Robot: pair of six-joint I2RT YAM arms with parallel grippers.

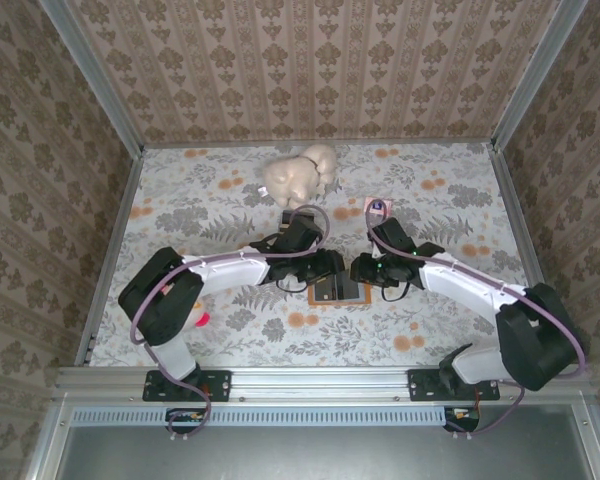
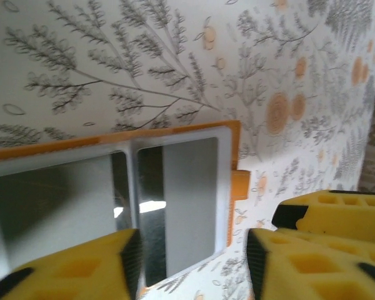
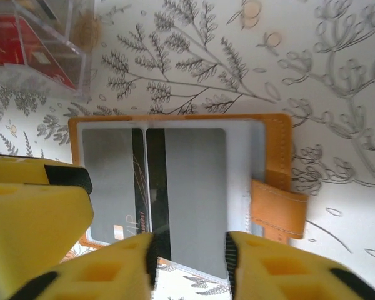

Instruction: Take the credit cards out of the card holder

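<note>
Left claw and right claw stand half-open, empty. Risk: pinching card holder pocket instead of credit cards drags it.

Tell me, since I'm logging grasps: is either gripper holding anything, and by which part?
Nothing is clearly held. Both the left gripper and right gripper stand with jaws apart over the open card holder, lying flat.
</note>
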